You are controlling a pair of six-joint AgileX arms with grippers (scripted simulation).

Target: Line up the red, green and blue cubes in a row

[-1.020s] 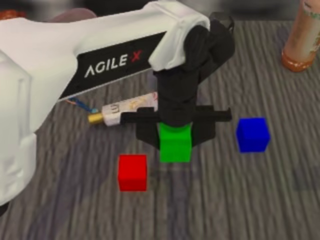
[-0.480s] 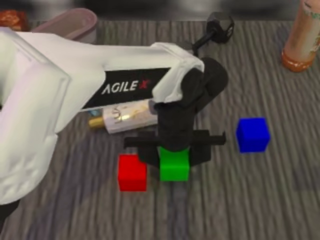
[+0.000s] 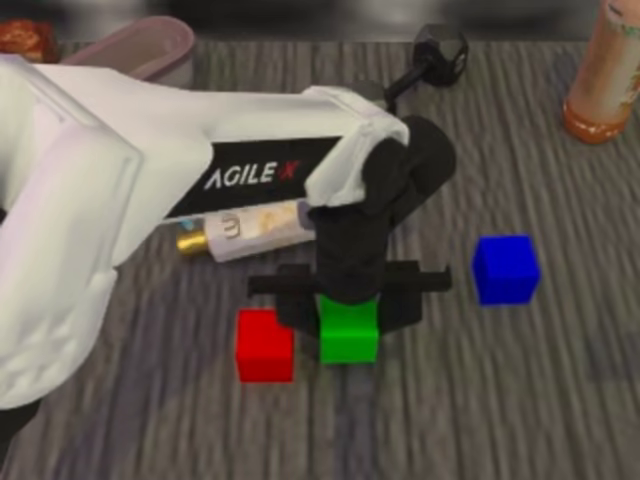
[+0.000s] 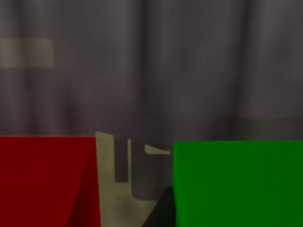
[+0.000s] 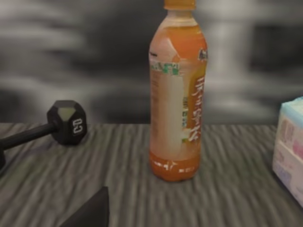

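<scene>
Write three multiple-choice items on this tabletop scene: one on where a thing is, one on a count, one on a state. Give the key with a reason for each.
1. Where does the green cube sit?
A. Between the red cube and the blue cube, nearer the red
B. At the table's far right, past the blue cube
C. On top of the red cube

2. How many coloured cubes lie on the table?
A. Two
B. Three
C. Five

3. What is the left gripper doing?
A. Parked away from the cubes
B. Carrying the blue cube
C. Down over the green cube

Key: 1 A, the top view shows a narrow gap to red and a wide one to blue. 2 B, one red, one green, one blue. 3 C, its black body covers the green cube's far edge in the top view.
</scene>
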